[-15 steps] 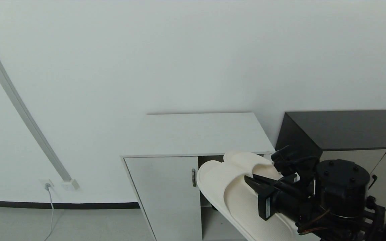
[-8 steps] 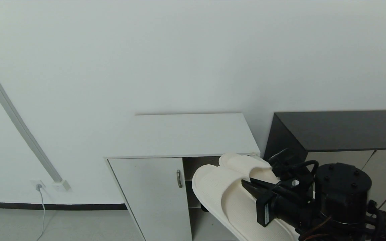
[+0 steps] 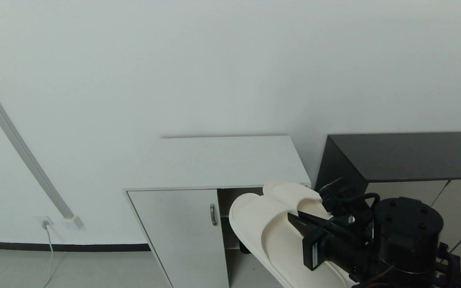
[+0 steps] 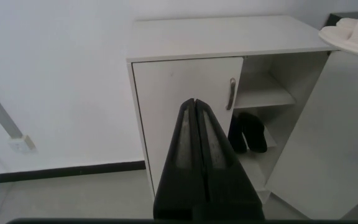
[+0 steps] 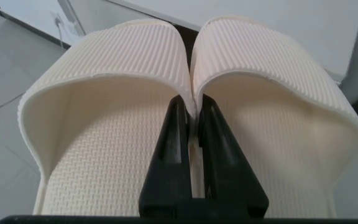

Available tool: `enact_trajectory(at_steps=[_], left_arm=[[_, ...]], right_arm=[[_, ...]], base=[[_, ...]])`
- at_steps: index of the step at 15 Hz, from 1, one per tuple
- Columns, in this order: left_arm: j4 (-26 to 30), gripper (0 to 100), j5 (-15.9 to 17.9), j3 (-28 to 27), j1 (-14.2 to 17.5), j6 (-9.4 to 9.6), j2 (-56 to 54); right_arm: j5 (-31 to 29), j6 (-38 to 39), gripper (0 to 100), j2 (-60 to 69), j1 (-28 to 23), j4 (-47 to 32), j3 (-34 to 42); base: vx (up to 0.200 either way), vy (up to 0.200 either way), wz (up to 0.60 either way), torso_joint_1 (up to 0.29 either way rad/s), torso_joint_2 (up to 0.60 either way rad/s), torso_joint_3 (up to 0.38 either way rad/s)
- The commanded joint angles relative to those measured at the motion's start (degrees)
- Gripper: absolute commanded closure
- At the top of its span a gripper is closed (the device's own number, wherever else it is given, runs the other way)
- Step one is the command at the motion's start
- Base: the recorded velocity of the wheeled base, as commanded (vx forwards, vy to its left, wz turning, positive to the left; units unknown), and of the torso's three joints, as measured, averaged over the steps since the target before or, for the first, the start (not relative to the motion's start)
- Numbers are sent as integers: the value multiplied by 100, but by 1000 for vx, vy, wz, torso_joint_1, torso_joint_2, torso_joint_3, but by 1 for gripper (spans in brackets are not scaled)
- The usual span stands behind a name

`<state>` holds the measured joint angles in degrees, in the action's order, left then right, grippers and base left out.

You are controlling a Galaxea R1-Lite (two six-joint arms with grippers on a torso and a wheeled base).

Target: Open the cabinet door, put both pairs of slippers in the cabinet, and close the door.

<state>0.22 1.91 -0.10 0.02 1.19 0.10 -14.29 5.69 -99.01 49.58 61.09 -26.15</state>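
Observation:
A white cabinet (image 3: 222,160) stands against the wall, its left door (image 3: 178,232) shut. In the left wrist view its right door (image 4: 328,137) is swung open, showing a shelf and a pair of black slippers (image 4: 248,130) on the lower level. My right gripper (image 3: 294,220) is shut on a pair of cream slippers (image 3: 270,224), pinching their inner edges together (image 5: 191,102). It holds them tilted in front of the open right half. The cream slippers (image 4: 353,34) also show beside the cabinet top. My left gripper (image 4: 195,102) is shut and empty, well back from the closed door.
A dark cabinet (image 3: 406,152) stands directly right of the white one. A wall socket with a cable (image 3: 45,222) and a slanted conduit (image 3: 18,148) are on the wall to the left. Grey floor lies in front.
The head camera has shifted, so the whole scene sits further left than a second ago. The right gripper still holds the cream slippers before the opening.

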Motion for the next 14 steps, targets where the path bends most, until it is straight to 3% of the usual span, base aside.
enact_trajectory(at_steps=[1, 14], left_arm=[[4, 100, 2, 1, 6, 4, -1], [4, 100, 2, 1, 6, 12, -1]], right_arm=[[-13, 2, 100, -13, 61, 0, -13], [40, 20, 100, -39, 245, 0, 75]], base=[[0, 0, 0, 0, 0, 0], [0, 0, 0, 0, 0, 0]])
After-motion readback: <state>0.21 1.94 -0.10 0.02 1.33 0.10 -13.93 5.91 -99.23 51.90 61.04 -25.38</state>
